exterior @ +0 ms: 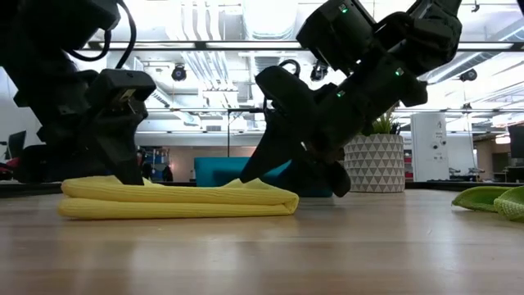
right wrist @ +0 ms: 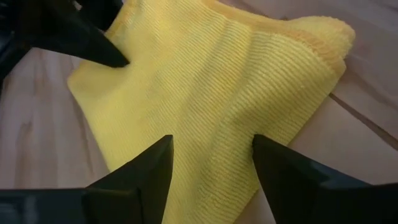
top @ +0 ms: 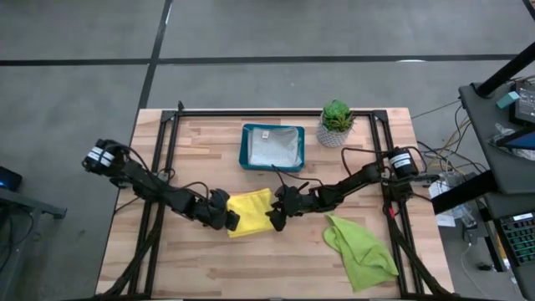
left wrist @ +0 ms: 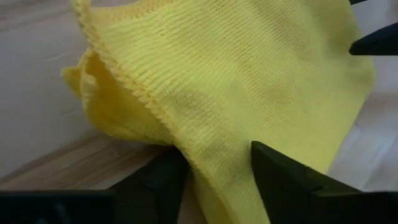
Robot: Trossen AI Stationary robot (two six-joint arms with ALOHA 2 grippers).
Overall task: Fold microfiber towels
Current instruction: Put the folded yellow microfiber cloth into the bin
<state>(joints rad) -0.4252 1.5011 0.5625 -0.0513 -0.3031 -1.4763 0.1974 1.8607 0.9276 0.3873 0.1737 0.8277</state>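
A yellow microfiber towel [top: 251, 209] lies folded on the wooden table [top: 209, 267]; in the low view its fold [exterior: 288, 201] is at the right end. My left gripper [top: 229, 219] stands open at the towel's left end, and a raised hemmed edge [left wrist: 143, 93] runs up between its fingers. My right gripper [top: 274, 219] stands open over the towel's right end, its fingers either side of a strip of cloth [right wrist: 211, 124]. A lime green towel [top: 361, 249] lies crumpled at the near right. A pale towel lies in the teal tray [top: 247, 150]. My left gripper comes at the towel's left end slanting down from the table's left side. One fingertip [exterior: 133, 175] rests on the top layer, and the cloth [left wrist: 214, 155] bulges between the open fingers. The towel lies on the table. My right gripper slants down from the table's right side onto the towel's right end. One fingertip [exterior: 252, 174] reaches the top layer; the other [exterior: 340, 185] stands just past the fold. Whether they press the cloth, I cannot tell.
A small potted plant [top: 336, 124] in a patterned white pot stands at the far right, next to the teal tray. A black frame [top: 276, 111] runs around the table's far and side edges. Bare wood [top: 184, 259] shows near the front edge.
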